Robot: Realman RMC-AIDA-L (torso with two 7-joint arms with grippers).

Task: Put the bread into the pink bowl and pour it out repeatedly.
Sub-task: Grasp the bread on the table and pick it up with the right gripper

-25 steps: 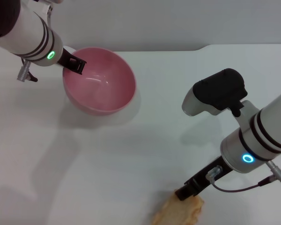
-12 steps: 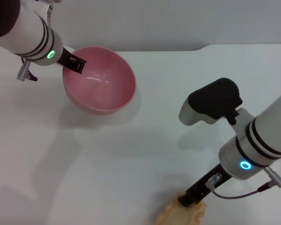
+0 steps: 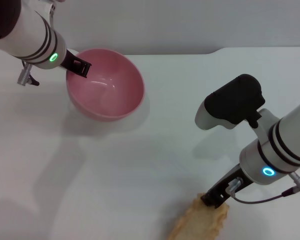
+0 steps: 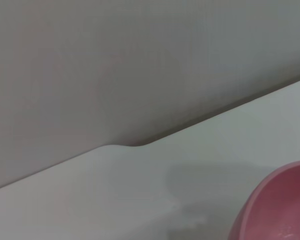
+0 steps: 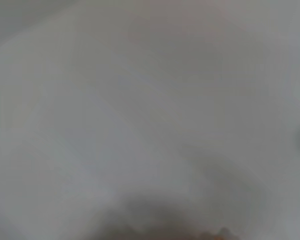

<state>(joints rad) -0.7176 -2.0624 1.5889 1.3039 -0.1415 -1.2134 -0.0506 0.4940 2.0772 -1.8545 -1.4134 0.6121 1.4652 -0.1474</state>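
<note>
— Where do we stand, nearest first?

— Our right gripper (image 3: 216, 199) is down on the far end of the bread (image 3: 202, 223), which lies at the table's (image 3: 140, 170) near edge. We judge it still closing on the bread, though the fingertips are hard to see.

— And farther off?

— The pink bowl (image 3: 106, 92) is well apart and holds nothing. Our left gripper (image 3: 79, 67) grips its rim. Carrying over and pouring are both left. Nothing lies between.

Bright even light, soft shadows on the table (image 3: 140, 165), right wrist view blurred
</note>
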